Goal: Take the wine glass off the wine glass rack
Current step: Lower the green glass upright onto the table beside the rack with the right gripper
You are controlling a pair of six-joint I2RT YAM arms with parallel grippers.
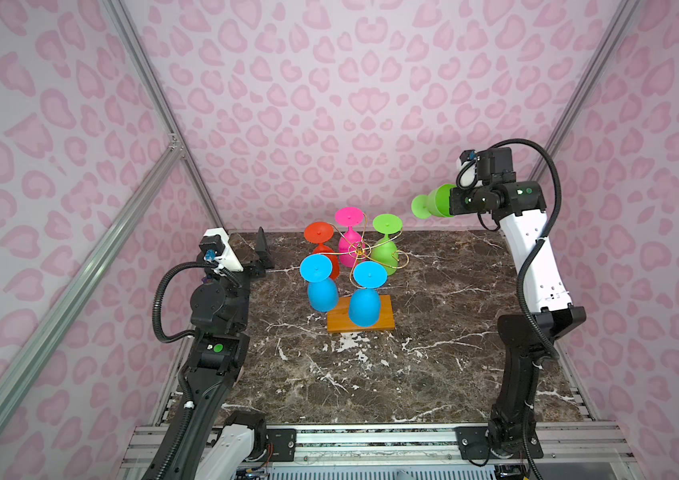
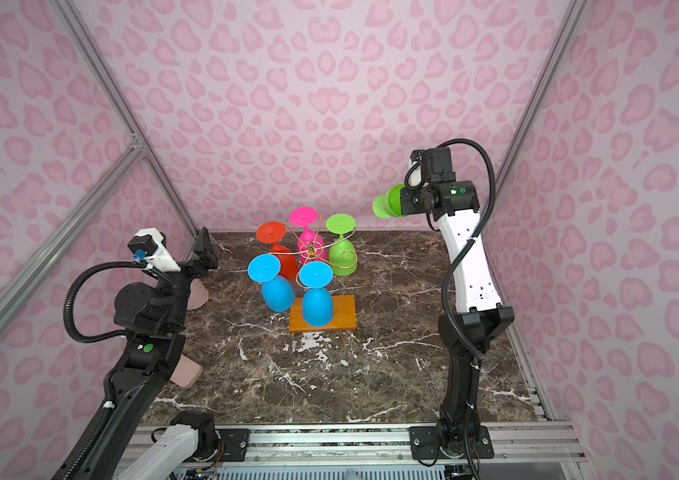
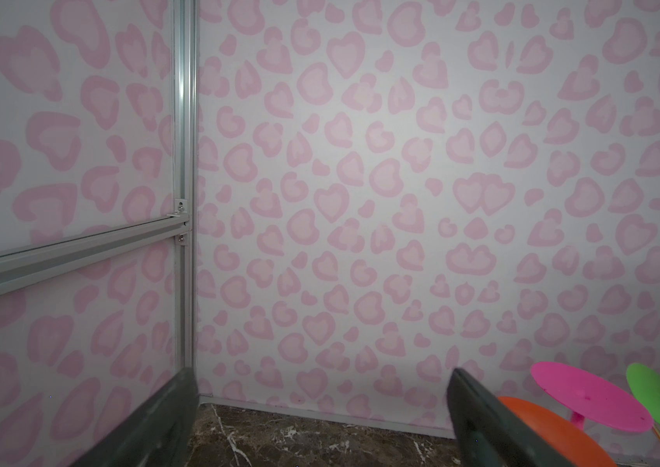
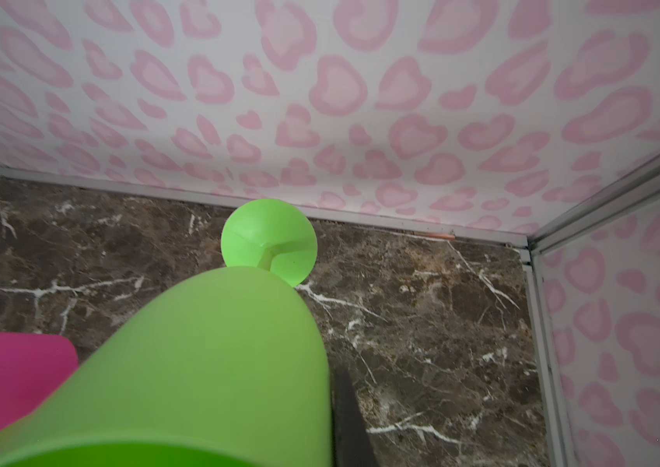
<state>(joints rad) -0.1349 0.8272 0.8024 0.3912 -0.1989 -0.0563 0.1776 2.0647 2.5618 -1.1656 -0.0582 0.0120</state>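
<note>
So the green wine glass (image 1: 433,205) is already off the wine glass rack (image 1: 358,249). It's up in the air over the back right part of the surface (image 1: 433,353), well apart from the rack. It's lying sideways, with its round foot pointing toward the middle of the scene.

The right tool (image 1: 452,203) is clenched on the bowl end. In the right wrist view the bowl (image 4: 219,364) fills the lower left of the frame, with a dark finger (image 4: 344,420) pressed along its side. I can't really make out where the other finger sits, maybe inside the rim, so take that with a grain of salt.

The left tool (image 1: 265,249) is released, with its jaws spread wide and nothing between them. It sits near the back left corner of the surface, off to the side of the rack and not touching it. In the left wrist view one of its fingers (image 3: 481,420) partly covers the orange foot.

The rack stands around the middle of the surface on its wooden base (image 1: 385,320). Five glasses hang on it upside down, feet up:
- two blue glasses (image 1: 316,268) at the front
- an orange glass (image 1: 319,232) at the back left
- a pink glass (image 1: 348,216) at the back
- a second green glass (image 1: 387,224) on the right
</note>
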